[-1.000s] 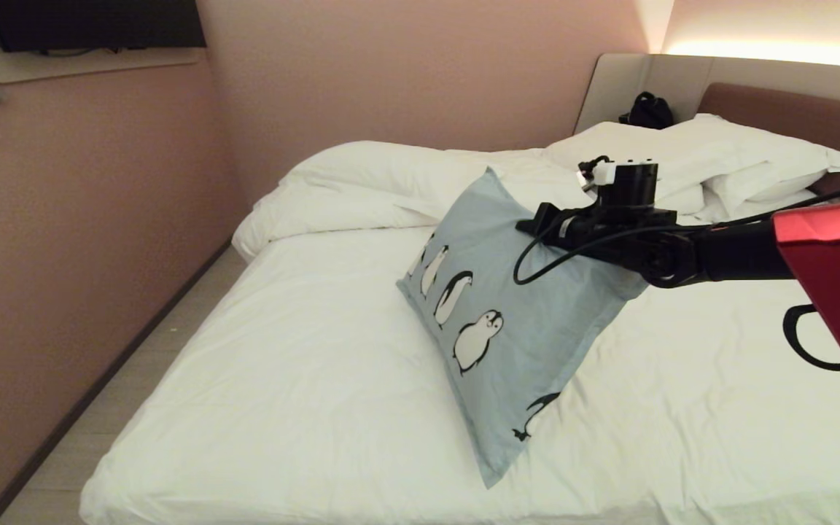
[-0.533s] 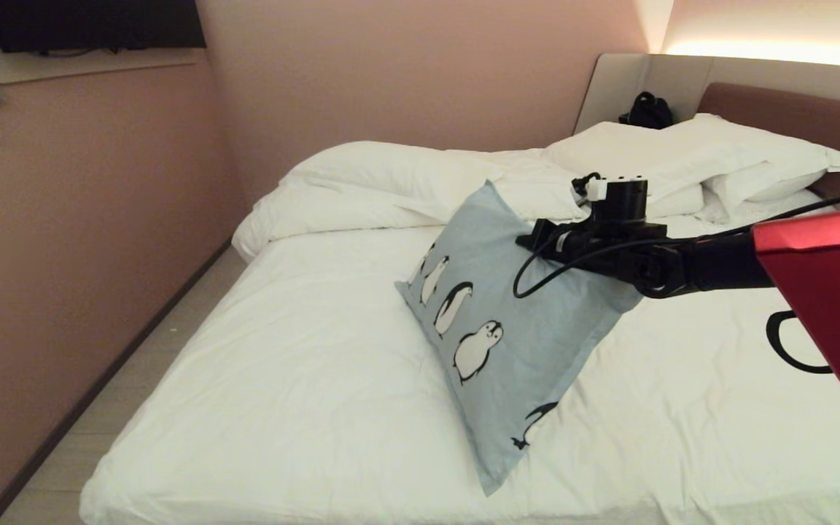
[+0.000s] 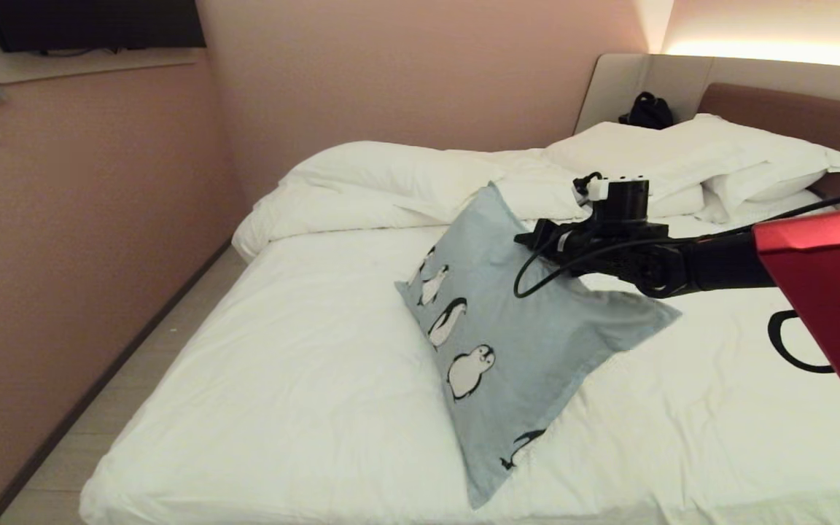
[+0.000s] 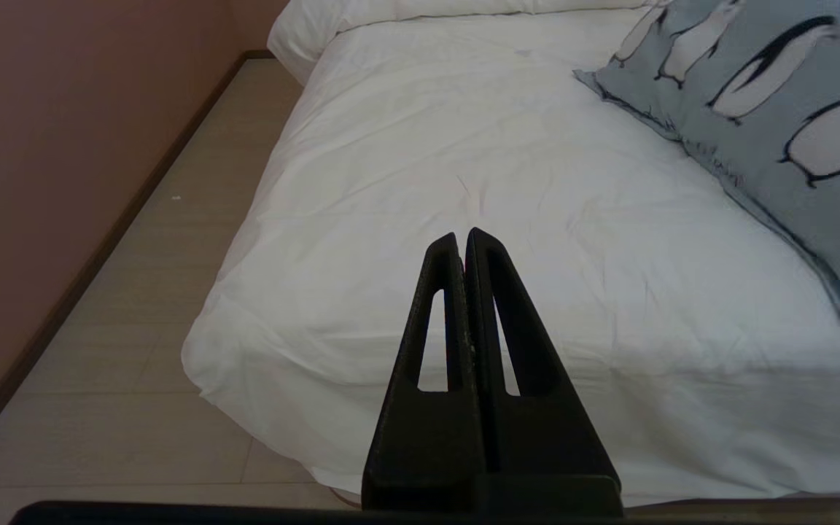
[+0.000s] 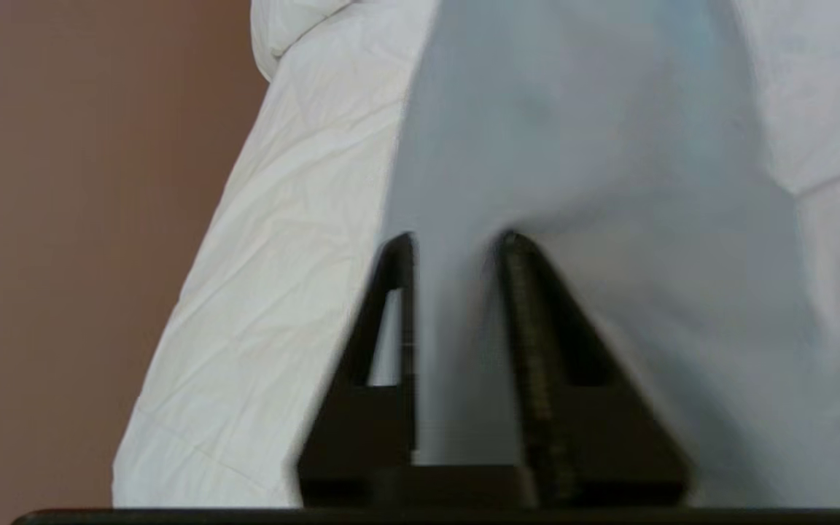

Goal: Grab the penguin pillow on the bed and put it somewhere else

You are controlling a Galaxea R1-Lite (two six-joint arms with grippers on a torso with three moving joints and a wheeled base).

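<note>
Right end effector [image 5: 456,244], fingers parted around the penguin pillow [image 3: 515,321], seems to be letting it settle aslant on the bed [image 3: 281,379].

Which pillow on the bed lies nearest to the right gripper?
The penguin pillow, pale blue-grey with black-and-white penguins. The right gripper stands right at it, fingers apart. The plain white pillows lie farther off, by the headboard.

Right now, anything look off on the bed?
The penguin pillow lies askew across the bed, one corner propped up. The duvet is bunched at the far side. The right hand stands parted over the pillow.
</note>
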